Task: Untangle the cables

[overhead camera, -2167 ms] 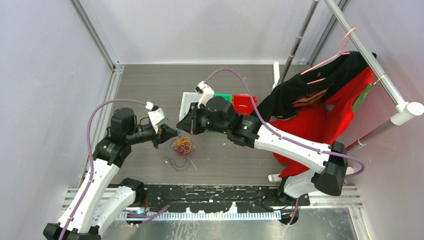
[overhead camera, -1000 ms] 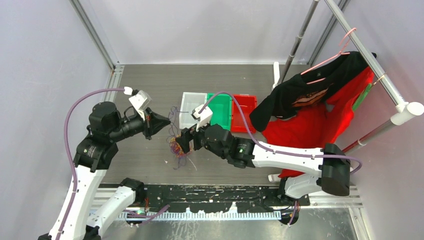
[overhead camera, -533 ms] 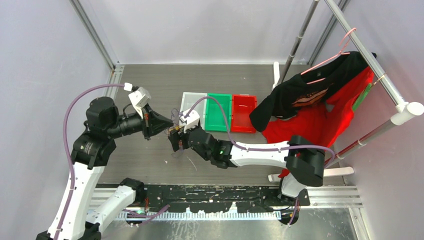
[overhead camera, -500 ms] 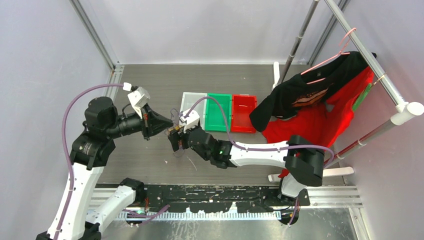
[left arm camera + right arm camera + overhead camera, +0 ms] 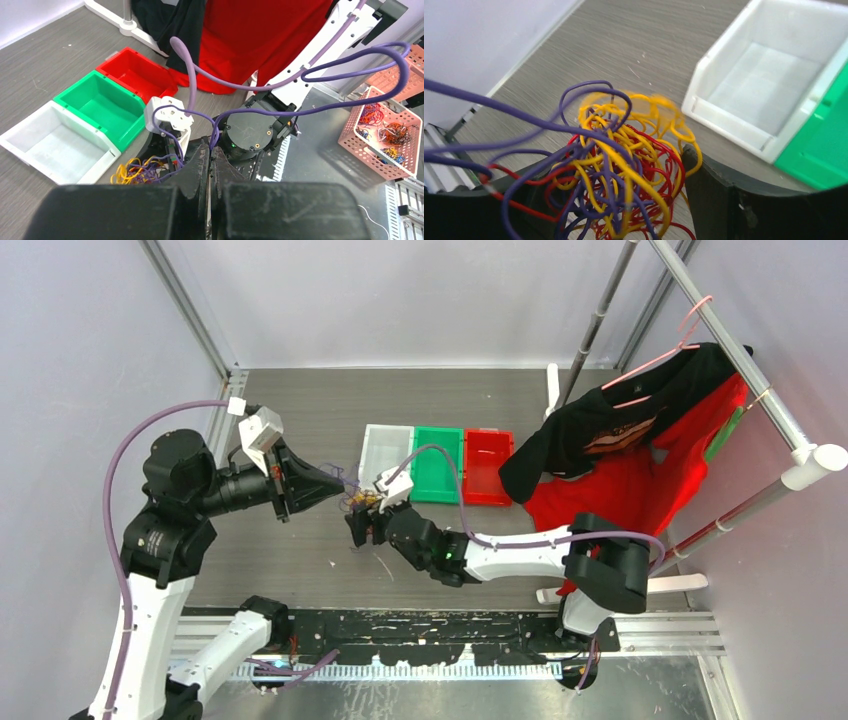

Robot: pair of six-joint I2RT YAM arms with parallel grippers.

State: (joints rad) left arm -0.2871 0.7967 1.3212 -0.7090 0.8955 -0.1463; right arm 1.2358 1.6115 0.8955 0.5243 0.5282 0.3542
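The cables [image 5: 362, 502] are a fist-sized tangle of purple, yellow and red strands, just left of the white bin. My right gripper [image 5: 358, 525] is open, and in the right wrist view its jaws [image 5: 611, 165] stand wide on either side of the cables [image 5: 634, 130]. A yellow loop touches the right finger [image 5: 709, 185]. Purple strands run slack out of the tangle to the left. My left gripper [image 5: 338, 483] is shut at the end of those strands. The left wrist view shows its fingers [image 5: 209, 149] pressed together, with the cables [image 5: 135, 170] below left.
White bin [image 5: 385, 455], green bin [image 5: 437, 465] and red bin [image 5: 488, 465] stand in a row behind the tangle. Red and black clothes [image 5: 640, 470] hang on a rack at the right. A pink basket [image 5: 385, 130] of more cables sits off the table.
My left gripper has drawn back to the left and up, trailing purple strands. The right gripper has slid in around the tangle, and its jaws have opened wide.
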